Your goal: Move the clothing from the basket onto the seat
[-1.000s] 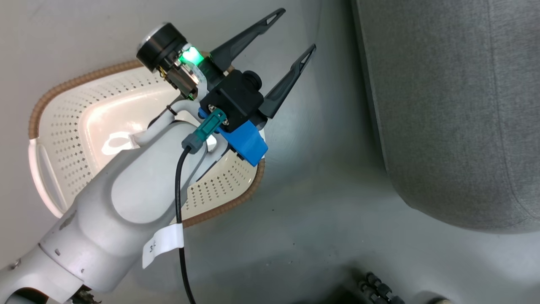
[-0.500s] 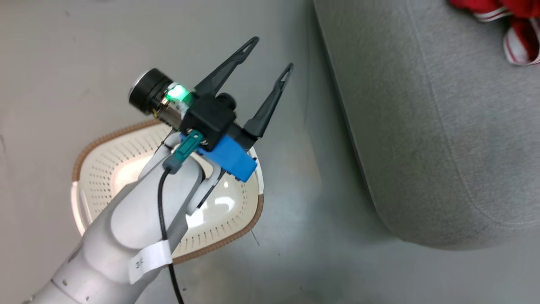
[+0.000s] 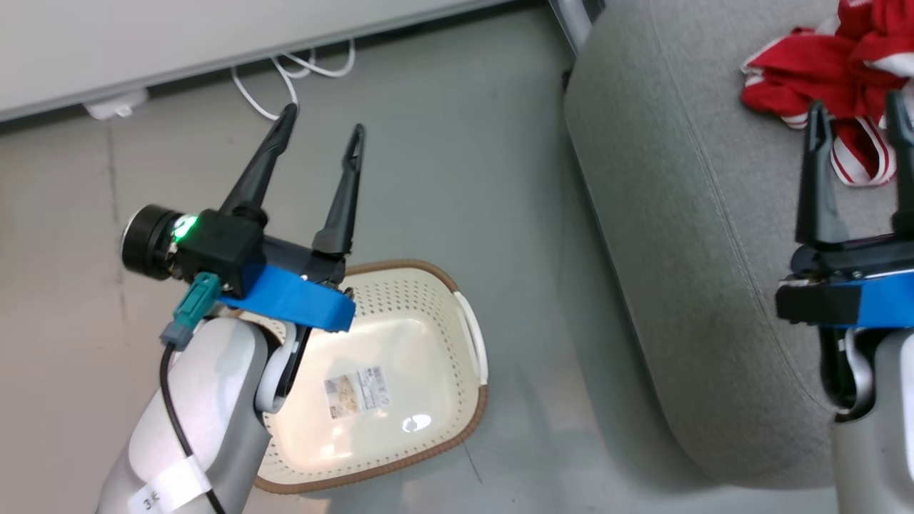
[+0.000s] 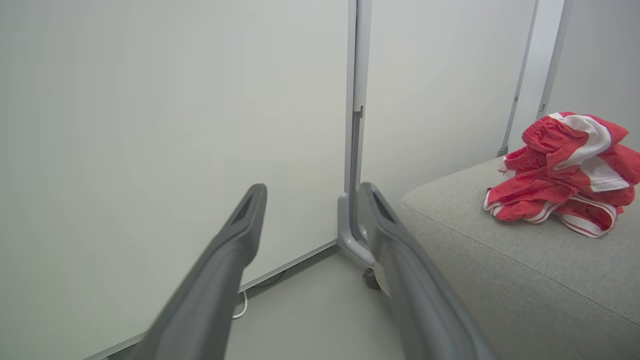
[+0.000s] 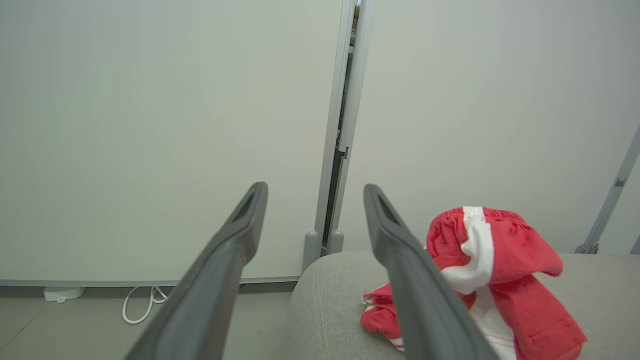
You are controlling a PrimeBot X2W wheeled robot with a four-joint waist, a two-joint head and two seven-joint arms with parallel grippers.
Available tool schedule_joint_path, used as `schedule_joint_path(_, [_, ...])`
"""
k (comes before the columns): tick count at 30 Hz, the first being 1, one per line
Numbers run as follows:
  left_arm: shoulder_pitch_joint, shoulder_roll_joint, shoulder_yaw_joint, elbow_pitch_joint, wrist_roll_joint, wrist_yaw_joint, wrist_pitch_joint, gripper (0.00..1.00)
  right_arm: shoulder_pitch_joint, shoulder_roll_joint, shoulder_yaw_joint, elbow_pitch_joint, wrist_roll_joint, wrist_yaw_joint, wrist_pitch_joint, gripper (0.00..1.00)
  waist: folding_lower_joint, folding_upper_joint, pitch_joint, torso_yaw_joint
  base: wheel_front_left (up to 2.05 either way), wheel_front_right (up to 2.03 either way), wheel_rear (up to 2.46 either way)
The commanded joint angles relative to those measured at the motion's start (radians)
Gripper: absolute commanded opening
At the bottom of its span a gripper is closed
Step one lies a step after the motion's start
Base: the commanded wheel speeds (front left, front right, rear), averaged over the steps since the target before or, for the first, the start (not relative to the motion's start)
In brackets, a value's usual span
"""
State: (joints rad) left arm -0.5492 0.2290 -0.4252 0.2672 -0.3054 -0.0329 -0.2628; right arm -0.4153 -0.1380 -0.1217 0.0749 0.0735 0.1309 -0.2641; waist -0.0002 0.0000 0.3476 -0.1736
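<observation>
Two grippers spread wide, both empty: left gripper [image 3: 323, 121] left of centre in the head view above the basket [image 3: 400, 266], right gripper [image 3: 857, 103] at right edge, tips at the clothing [image 3: 821, 64]. Clothing heaped upper right on the seat [image 3: 678, 214]; basket bare but for a sticker [image 3: 357, 391]. Soft, light, floppy; best pinched at a raised fold. Wrist views give the heap's height, head view its spread; possibly both garments, hard to separate.

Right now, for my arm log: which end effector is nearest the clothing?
The right end effector: it is open, right by the red clothing on the seat. The left end effector is over by the basket.
</observation>
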Motion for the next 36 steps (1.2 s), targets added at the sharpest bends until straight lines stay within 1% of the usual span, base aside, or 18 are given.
schedule_joint_path(1, [0.020, -0.006, 0.020, -0.006, 0.008, -0.002, -0.003, 1.00, 0.019, 0.005, 0.009, -0.006, 0.006, 0.000, 0.000, 1.00, 0.0002, 0.0000, -0.045, 0.041, 0.00, 0.00, 0.00])
schedule_joint_path(7, [0.094, -0.048, 0.138, -0.016, 0.041, -0.022, -0.003, 1.00, 0.051, 0.028, 0.090, 0.001, 0.010, 0.000, 0.000, 1.00, 0.0002, 0.0000, -0.108, 0.094, 0.00, 0.00, 0.00])
schedule_joint_path(14, [0.166, -0.103, 0.230, -0.006, 0.079, -0.055, -0.003, 1.00, 0.092, 0.050, 0.130, 0.027, 0.024, 0.000, 0.000, 1.00, 0.0002, 0.0000, -0.165, 0.152, 0.00, 0.00, 0.00])
schedule_joint_path(23, [0.263, -0.143, 0.327, 0.016, 0.119, -0.080, -0.003, 1.00, 0.181, 0.071, 0.118, 0.060, 0.034, 0.000, 0.000, 1.00, 0.0002, 0.0000, -0.217, 0.195, 0.00, 0.00, 0.00])
schedule_joint_path(36, [0.347, -0.168, 0.392, 0.017, 0.136, -0.095, -0.003, 1.00, 0.278, 0.084, 0.088, 0.090, 0.058, 0.000, 0.000, 1.00, 0.0002, 0.0000, -0.259, 0.215, 0.00, 0.00, 0.00])
